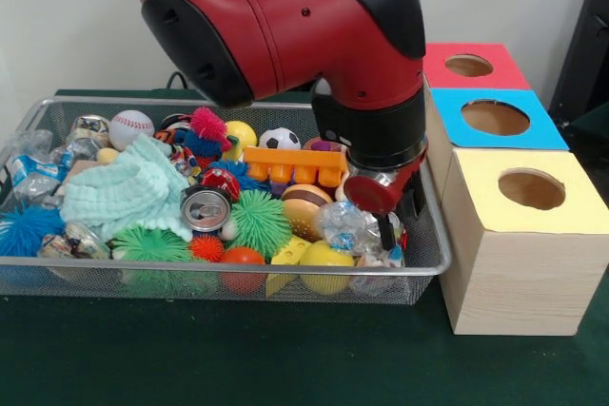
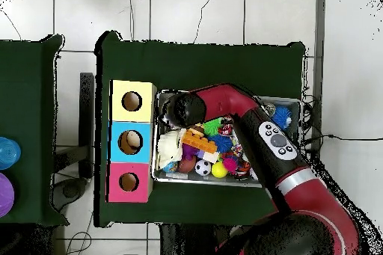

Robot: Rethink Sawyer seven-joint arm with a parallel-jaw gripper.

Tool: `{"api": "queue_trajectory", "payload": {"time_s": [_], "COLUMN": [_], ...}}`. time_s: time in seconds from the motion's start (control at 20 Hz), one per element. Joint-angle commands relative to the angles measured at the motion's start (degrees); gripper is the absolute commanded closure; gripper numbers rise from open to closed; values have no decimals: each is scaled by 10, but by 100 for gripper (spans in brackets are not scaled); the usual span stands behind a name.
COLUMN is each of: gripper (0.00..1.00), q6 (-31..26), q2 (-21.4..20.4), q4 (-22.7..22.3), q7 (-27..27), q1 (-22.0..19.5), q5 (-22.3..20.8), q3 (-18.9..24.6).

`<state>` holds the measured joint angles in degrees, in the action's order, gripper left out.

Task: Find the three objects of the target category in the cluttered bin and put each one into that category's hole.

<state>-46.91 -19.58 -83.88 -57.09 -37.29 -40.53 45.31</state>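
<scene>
Packet: a crinkly clear plastic packet with multicoloured small contents [image 1: 344, 225] lies in the large shallow silver wire-mesh tray [image 1: 419, 268], at the tray's end nearest the three boxes.
Tray: it sits on the dark green counter [image 1: 285, 358], its box-side end just beside the wooden box with the yellow top and round hole [image 1: 531, 189].
My hand: my red and black hand [image 1: 384, 221] hangs low over that same end of the tray; it is wide open; whether it is holding anything I cannot tell.
Relation: in the front view the packet lies just to the picture-left of my hand and a little lower, close enough that they may be touching.
Other packets: blue-white printed clear plastic packets [image 1: 29, 173] lie at the tray's opposite end, well apart from my hand.
Next move, my judgement: a short shift sideways over the near packet, then down.
</scene>
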Motion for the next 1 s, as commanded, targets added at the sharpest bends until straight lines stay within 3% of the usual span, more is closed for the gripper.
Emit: {"api": "queue_trajectory", "payload": {"time_s": [0.05, 0.55, 1.0], "gripper": [0, 0, 0], "q6": [18, 25, 37], "q2": [12, -18, -8], "q4": [5, -2, -1], "q7": [175, 167, 163], "q1": [-31, -49, -50], "q5": [-35, -23, -50], "q3": [30, 84, 82]}}
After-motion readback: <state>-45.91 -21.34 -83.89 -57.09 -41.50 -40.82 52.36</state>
